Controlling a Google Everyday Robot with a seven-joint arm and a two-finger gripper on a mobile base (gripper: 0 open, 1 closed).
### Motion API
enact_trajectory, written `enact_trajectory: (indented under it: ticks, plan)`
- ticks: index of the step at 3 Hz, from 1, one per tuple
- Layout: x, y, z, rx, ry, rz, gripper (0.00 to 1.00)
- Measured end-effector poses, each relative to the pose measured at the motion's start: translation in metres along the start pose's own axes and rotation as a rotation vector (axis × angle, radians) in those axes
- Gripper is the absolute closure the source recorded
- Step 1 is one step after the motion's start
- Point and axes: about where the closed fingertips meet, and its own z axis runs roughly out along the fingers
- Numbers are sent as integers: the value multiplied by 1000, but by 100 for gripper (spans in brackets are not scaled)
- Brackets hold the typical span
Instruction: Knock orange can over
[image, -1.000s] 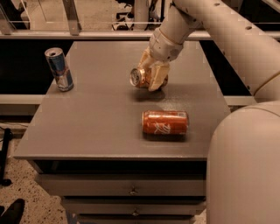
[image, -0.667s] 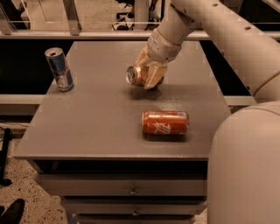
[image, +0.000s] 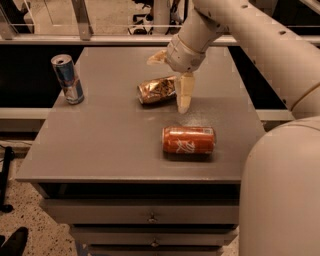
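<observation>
The orange can (image: 156, 90), copper-tan with pale mottled lettering, lies on its side near the middle of the grey table (image: 100, 140), its silver top pointing left. My gripper (image: 168, 84) hangs over it from the arm at the upper right and is open. One cream finger (image: 184, 94) points down just right of the can. The other finger (image: 156, 58) sticks out behind the can, apart from it. The can is not gripped.
A bright orange can with a white logo (image: 188, 139) lies on its side toward the front right. A slim blue-and-silver can (image: 67, 78) stands upright at the left edge. My own body (image: 280, 200) fills the lower right. Drawers (image: 150, 217) sit under the table.
The orange can was tilted inside the gripper; now it lies flat on the table and the fingers have spread apart off it.
</observation>
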Motion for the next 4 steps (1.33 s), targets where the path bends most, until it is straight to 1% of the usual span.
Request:
enact_trajectory:
  ticks: [1,2,3,4]
  plan:
    - [8,-4,-1,16,-11,29,0]
    - [41,-13,-16,111,-65,161,0]
    - [78,-21,-54,271,-129,324,0]
    - [104,-20,-98,422,-192,444,0]
